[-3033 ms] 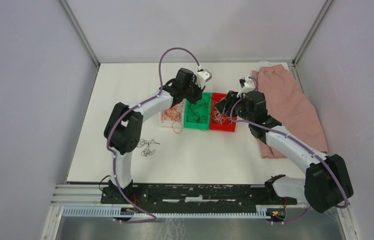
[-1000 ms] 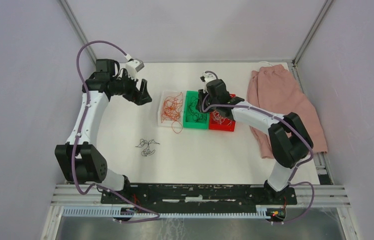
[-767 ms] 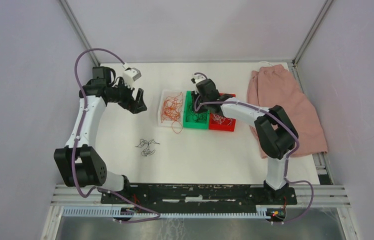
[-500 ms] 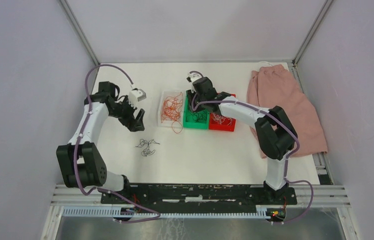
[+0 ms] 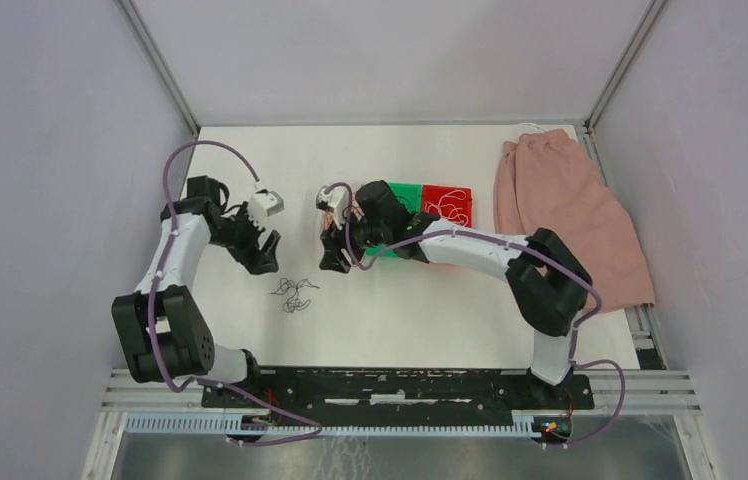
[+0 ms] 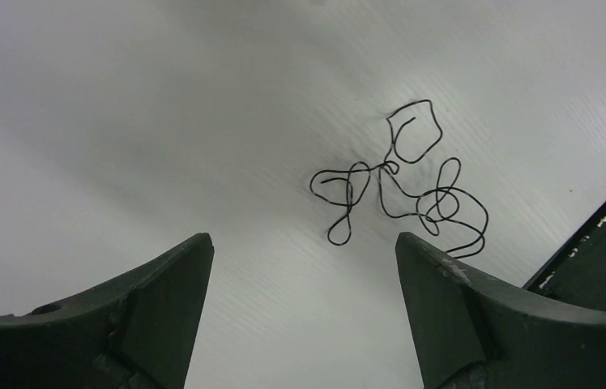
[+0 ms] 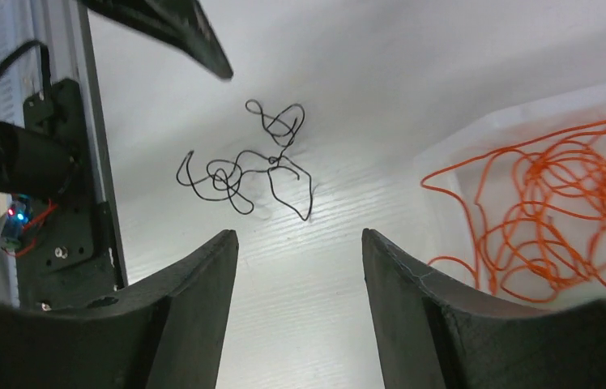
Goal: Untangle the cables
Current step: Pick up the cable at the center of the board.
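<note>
A small tangle of black cables lies loose on the white worktop, to the left of the green tray and nearer the arm bases. The left fingers hang just above it, spread wide and holding nothing. The right fingers reach across from the green tray's left side, also parted and empty, with the tangle ahead of them. Orange cables sit heaped in a pale tray that seems to adjoin the green tray's left wall, though the right arm hides it from above. White cables rest in the red tray touching the green tray's right side.
</note>
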Controlling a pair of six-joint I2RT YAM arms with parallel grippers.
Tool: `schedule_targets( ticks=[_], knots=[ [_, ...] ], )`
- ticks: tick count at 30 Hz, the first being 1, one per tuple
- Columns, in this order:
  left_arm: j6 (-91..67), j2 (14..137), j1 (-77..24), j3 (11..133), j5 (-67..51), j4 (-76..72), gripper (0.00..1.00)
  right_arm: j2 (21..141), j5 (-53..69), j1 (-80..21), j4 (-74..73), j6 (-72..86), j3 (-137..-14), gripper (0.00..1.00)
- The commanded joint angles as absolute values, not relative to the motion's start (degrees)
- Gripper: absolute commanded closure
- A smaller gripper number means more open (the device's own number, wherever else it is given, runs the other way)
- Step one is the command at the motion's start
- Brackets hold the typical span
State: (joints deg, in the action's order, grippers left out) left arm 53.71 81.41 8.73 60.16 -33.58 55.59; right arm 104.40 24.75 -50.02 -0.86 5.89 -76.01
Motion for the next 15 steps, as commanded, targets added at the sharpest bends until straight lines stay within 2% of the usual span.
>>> schedule_targets(
  ticks=[1,8,11,15],
  knots=[
    [49.31,79.14,12.29,62.45,-36.14,50.62,0.09,111.22,34.36,-51.86,1.36,-2.12,-79.27,0.35],
    [44.13,78.79,17.42,65.95,-37.45,50.49,0.05,118.98,26.95,-55.62,-0.95,-8.57,-84.12,0.37],
    [44.16,77.98,18.04,66.61,-39.3,52.27,0.0,121.03,25.28,-56.12,-0.37,-9.01,-84.76,0.37],
    [43.89,76.43,18.06,66.71,-40.28,53.08,0.01,122.86,22.28,-56.68,0.81,-9.15,-85.13,0.4]
  ],
)
